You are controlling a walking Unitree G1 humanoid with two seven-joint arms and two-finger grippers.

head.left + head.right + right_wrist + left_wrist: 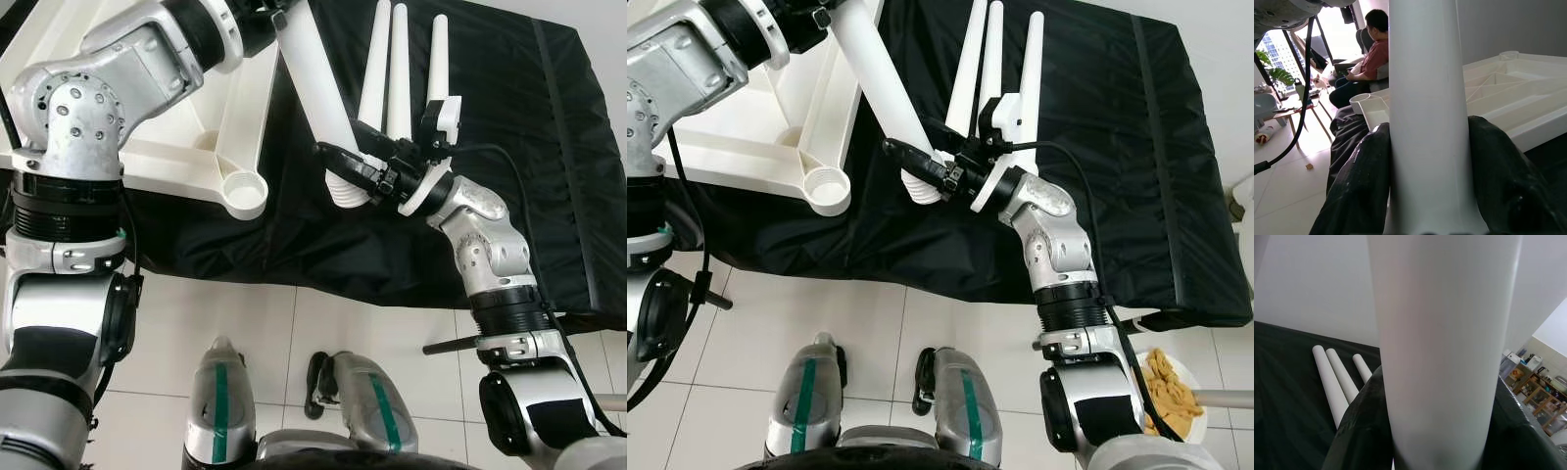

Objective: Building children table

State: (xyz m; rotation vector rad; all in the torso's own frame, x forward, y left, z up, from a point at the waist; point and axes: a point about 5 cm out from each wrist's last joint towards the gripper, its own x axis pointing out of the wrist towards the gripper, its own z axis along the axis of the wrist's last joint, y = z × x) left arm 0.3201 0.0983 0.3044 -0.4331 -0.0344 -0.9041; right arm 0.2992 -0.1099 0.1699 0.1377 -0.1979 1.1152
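I see white table legs [397, 73] and white tabletop [186, 147] on black cloth [509, 127], floor tiles [323, 333] white.

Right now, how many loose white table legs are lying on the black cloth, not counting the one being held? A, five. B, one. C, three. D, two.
C: three loose legs lie side by side on the black cloth, while both end effectors, left and right, clamp a fourth leg.

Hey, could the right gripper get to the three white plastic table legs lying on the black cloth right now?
Probably not as things stand. The right gripper is shut on the white plastic table leg that the left gripper also holds. The three loose white legs lie just beyond it on the black cloth, unobstructed, so it would need to let go first.
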